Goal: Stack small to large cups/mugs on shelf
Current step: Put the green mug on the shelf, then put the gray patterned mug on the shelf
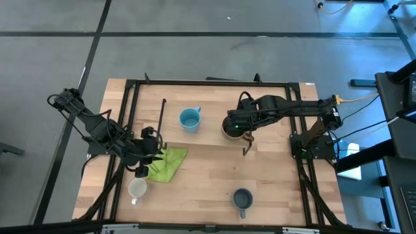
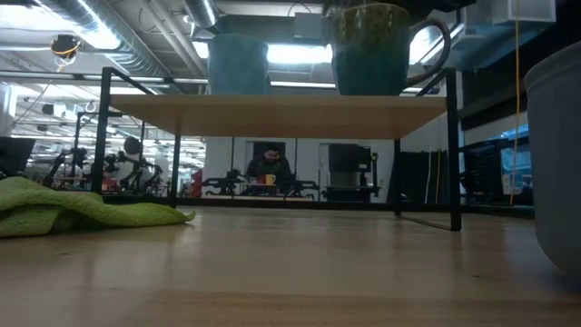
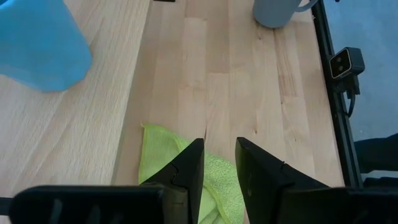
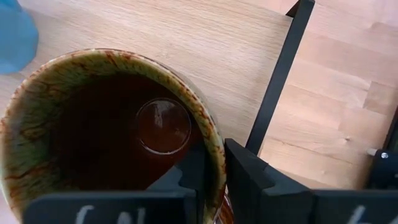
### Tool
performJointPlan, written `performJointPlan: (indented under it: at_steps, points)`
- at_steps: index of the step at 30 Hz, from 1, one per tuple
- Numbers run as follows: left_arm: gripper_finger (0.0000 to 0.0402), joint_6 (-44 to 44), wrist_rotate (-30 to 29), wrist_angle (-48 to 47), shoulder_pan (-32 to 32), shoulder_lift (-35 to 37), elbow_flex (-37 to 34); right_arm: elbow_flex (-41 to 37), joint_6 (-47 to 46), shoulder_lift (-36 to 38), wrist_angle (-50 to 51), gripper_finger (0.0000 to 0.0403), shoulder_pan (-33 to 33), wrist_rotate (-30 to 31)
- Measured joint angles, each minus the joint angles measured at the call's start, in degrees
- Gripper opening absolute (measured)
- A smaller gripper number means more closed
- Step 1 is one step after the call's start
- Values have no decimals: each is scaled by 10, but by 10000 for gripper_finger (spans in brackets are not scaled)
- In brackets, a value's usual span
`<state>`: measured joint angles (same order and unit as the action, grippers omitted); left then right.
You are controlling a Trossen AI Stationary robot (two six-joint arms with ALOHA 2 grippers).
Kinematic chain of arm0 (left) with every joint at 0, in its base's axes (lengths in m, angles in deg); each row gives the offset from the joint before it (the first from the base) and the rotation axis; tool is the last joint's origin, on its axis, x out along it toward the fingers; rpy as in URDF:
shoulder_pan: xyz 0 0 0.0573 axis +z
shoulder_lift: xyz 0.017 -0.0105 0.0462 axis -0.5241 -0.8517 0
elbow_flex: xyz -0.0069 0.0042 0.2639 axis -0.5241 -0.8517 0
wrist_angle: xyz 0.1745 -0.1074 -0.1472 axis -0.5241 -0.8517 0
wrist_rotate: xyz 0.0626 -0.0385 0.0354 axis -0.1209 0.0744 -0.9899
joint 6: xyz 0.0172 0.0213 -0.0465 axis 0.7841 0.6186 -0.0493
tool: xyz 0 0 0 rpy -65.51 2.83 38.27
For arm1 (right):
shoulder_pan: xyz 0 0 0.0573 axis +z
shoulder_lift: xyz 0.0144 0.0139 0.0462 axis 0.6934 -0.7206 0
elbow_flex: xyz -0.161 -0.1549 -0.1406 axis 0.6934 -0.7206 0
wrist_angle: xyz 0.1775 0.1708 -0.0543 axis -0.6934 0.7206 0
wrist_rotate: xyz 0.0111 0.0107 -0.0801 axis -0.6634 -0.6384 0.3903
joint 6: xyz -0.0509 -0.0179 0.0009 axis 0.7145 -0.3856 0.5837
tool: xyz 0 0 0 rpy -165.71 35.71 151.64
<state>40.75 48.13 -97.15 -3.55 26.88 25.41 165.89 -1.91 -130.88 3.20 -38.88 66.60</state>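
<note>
The brown mug [image 1: 229, 128], dark inside, stands upright on the shelf board [image 2: 272, 114] near its right wire end [image 4: 280, 81]. My right gripper [image 4: 214, 168] is shut on its rim. The light blue mug [image 1: 189, 119] stands on the shelf to its left, and also shows in the low view [image 2: 238, 64]. The white mug [image 1: 137, 188] and the grey-blue mug [image 1: 242, 198] stand on the tabletop near the front edge. My left gripper [image 3: 219, 155] is open and empty, high above the green cloth [image 3: 168, 155]. My right gripper holds the brown mug by its rim [image 4: 211, 140], on the side toward the shelf's right end. One finger [image 4: 189, 171] is inside the mug and one [image 4: 249, 177] is outside. The fingers come from above, pointing down. The mug stands upright with its base on the shelf board [image 2: 368, 91].
The green cloth [image 1: 166, 162] lies on the tabletop in front of the shelf's left end. Black frame rails [image 1: 127, 130] run along the table's sides. The grey-blue mug fills the right edge of the low view [image 2: 558, 154]. A person sits in the room beyond the table [image 2: 269, 168].
</note>
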Motion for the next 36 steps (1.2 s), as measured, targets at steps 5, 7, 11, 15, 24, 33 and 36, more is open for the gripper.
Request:
performJointPlan:
  at_steps: [5, 7, 11, 15, 24, 33, 36]
  points:
    - [86, 0, 0, 0, 0, 0, 0, 0, 1, 0, -2, 61, 0, 7]
    - [86, 0, 0, 0, 0, 0, 0, 0, 1, 0, -5, 70, 0, 10]
    - [86, 0, 0, 0, 0, 0, 0, 1, 1, 1, -6, 90, 0, 11]
    - [86, 0, 0, 0, 0, 0, 0, 1, 1, 1, -6, 106, 0, 11]
    - [86, 0, 0, 0, 0, 0, 0, 39, 11, 2, 0, 110, 0, 46]
    - [86, 0, 0, 0, 0, 0, 0, 105, 34, 2, 0, 110, 0, 98]
    - [86, 2, 0, 0, 0, 0, 0, 118, 45, 2, 0, 110, 0, 99]
